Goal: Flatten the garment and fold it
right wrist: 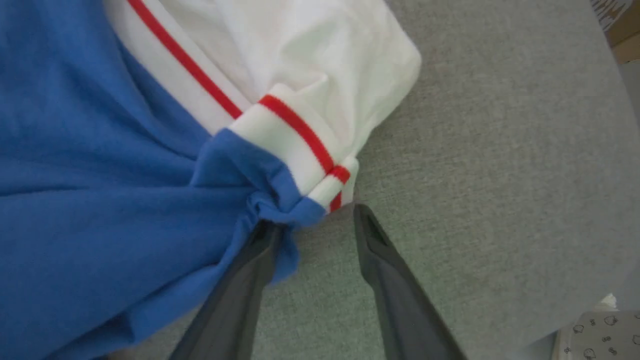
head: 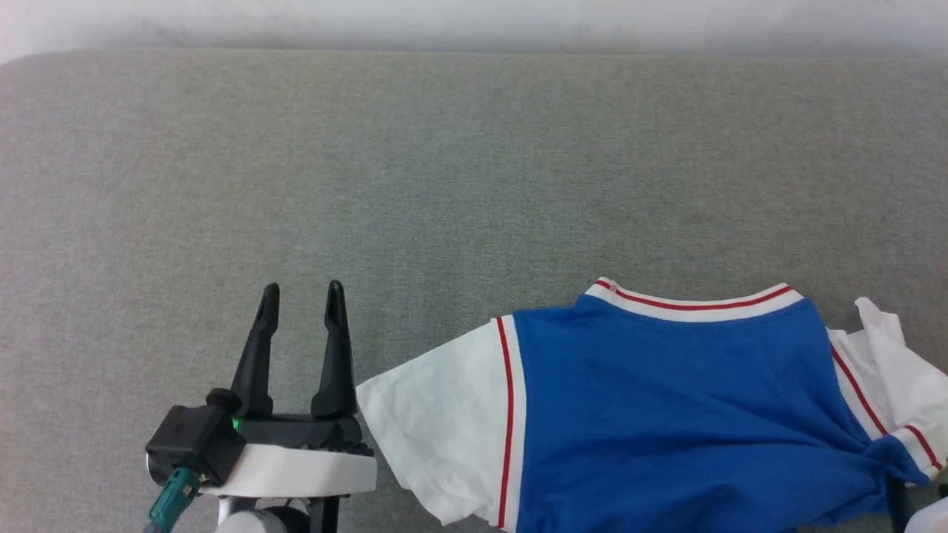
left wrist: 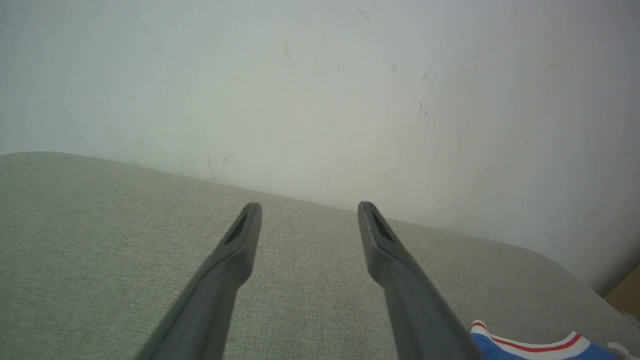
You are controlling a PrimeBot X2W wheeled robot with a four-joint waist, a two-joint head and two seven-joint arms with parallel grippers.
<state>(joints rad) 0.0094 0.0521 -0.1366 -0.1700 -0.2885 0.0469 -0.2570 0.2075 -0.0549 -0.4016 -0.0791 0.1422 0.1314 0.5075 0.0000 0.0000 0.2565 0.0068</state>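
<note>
Garment (head: 666,392) rumpled on grey cushion (head: 444,185): right gripper (right wrist: 315,220), jaws parted, touches the bunched underarm unclamped, presumably to flatten it; left gripper (head: 302,289) hovers wide open, empty.

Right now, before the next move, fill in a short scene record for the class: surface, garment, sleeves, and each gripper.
surface: grey fabric top, white wall behind
garment: blue T-shirt, plain side up, collar towards the wall
left-side sleeve: white, spread fairly flat
right-side sleeve: white, crumpled
left gripper: open, empty, beside the left-side sleeve
right gripper: jaws apart at the bunched blue cloth by the right cuff, with cloth over one fingertip
</note>
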